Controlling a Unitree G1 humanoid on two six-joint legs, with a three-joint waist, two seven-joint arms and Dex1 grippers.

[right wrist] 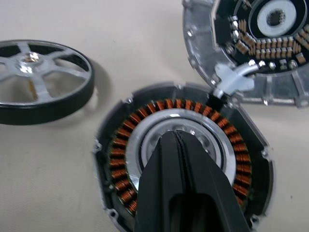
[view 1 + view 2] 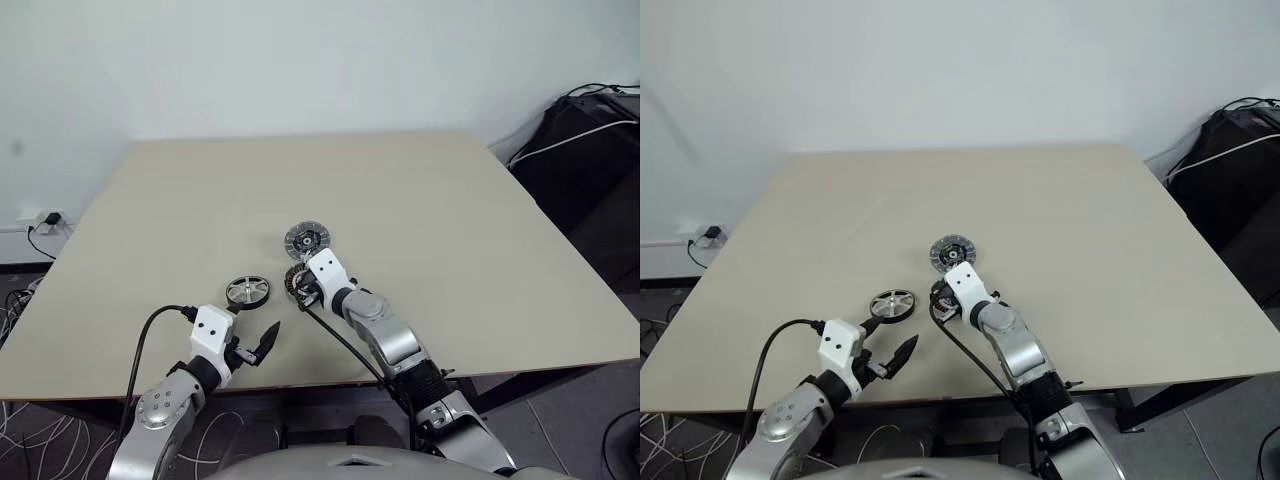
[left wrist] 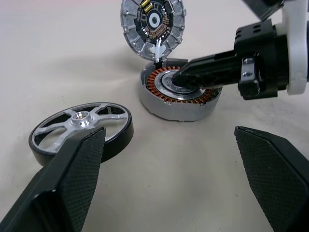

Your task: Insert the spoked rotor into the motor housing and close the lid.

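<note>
Our closed right gripper (image 1: pixel 179 145) presses into the copper-wound dark round motor housing (image 1: pixel 120 145); our left gripper (image 3: pixel 169 159) gapes empty nearby.

Spoked rotor (image 3: pixel 82 131) flat on table; motor housing (image 1: pixel 181 164) open; lid (image 3: pixel 153 26) hinged back beside it.

Silver arms, white wrists, textured black fingers (image 3: pixel 67 179), black cables

Your right gripper (image 1: pixel 179 145) is pinched fully closed, its arm stretched forward and tilted downward. Your left gripper (image 3: pixel 166 159) sits to its left, fingers spread wide apart.
</note>
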